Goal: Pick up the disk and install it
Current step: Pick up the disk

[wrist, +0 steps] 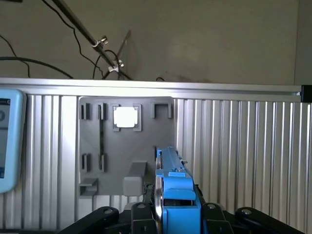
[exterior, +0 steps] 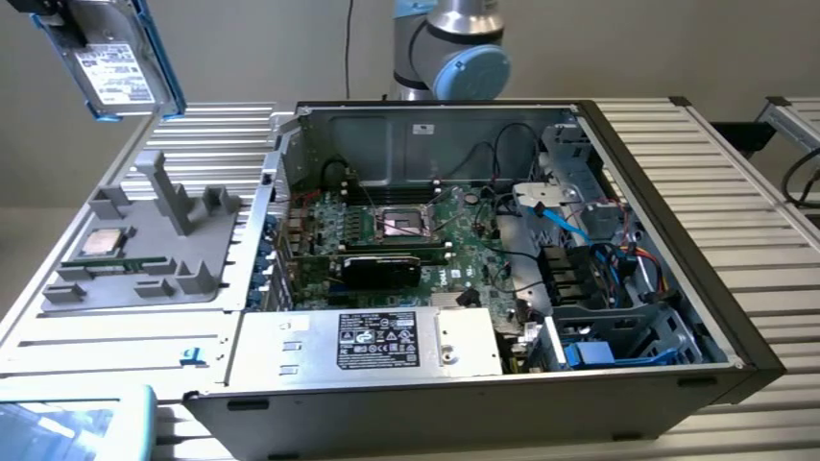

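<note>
The disk [exterior: 118, 62], silver-grey with a white label in a blue carrier frame, hangs high in the air at the exterior view's upper left, above the grey fixture tray [exterior: 141, 259]. My gripper [exterior: 54, 10] holds it from above, just at the picture's edge. In the wrist view the disk [wrist: 174, 183] shows edge-on, its blue frame clamped between my gripper's [wrist: 175, 219] black fingers, with the grey tray [wrist: 122, 165] far below it.
The open computer case [exterior: 666, 240] lies on the slatted metal table [exterior: 756, 221], with the motherboard [exterior: 410, 235], a power-supply box [exterior: 378, 341] and a drive cage with blue cables [exterior: 615, 327]. A silver chip [exterior: 106, 242] sits on the tray. A blue-rimmed device [exterior: 71, 423] lies at the front corner.
</note>
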Action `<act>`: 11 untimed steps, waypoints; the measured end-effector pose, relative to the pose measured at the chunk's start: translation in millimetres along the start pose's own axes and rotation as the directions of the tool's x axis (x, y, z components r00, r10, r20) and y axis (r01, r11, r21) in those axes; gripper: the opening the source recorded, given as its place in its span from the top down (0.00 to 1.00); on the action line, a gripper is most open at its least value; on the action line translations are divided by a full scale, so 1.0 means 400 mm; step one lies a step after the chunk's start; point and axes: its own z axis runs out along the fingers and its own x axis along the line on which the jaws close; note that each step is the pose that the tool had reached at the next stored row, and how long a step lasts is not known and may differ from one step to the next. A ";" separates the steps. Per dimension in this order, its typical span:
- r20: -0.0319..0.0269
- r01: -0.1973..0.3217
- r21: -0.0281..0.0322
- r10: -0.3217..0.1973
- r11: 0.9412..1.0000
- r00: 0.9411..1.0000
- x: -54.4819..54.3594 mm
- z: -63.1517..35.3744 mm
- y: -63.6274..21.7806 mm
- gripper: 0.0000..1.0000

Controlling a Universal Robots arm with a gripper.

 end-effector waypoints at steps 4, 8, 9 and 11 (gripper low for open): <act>0.000 0.000 0.003 0.000 1.000 1.000 0.000 -0.023 -0.020 0.63; 0.000 0.000 0.003 0.000 1.000 1.000 0.003 -0.050 -0.054 0.63; 0.000 0.000 0.003 0.000 1.000 1.000 0.005 -0.057 -0.063 0.63; 0.000 0.000 0.003 0.000 1.000 1.000 0.007 -0.068 -0.082 0.63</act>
